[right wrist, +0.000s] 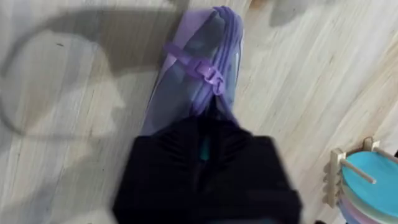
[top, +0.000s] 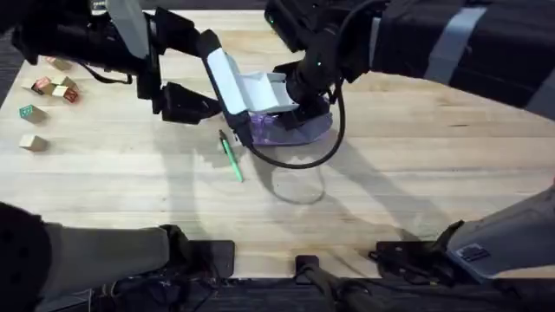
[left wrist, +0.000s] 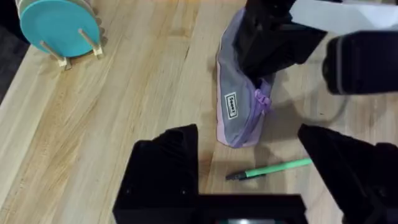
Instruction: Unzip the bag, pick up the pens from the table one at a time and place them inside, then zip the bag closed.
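The lilac bag (top: 290,126) (left wrist: 239,106) (right wrist: 199,74) lies on the table (top: 390,191) at centre back, its zipper pull (right wrist: 211,76) on top. My right gripper (top: 303,97) (right wrist: 204,155) comes down on the bag's far end, fingers (right wrist: 168,174) pinched together on the fabric; a thin teal sliver shows between them. A bright green pen (top: 231,158) (left wrist: 273,169) lies on the wood just in front of the bag's left end. My left gripper (top: 204,106) (left wrist: 249,149) hovers open beside the bag, its wide-spread fingers (left wrist: 165,165) well above the table.
Several small wooden blocks (top: 48,87) sit at the far left edge. A teal plate in a wooden rack (left wrist: 59,25) (right wrist: 373,180) stands behind the bag. A black cable (top: 299,160) loops above the table in front of the bag.
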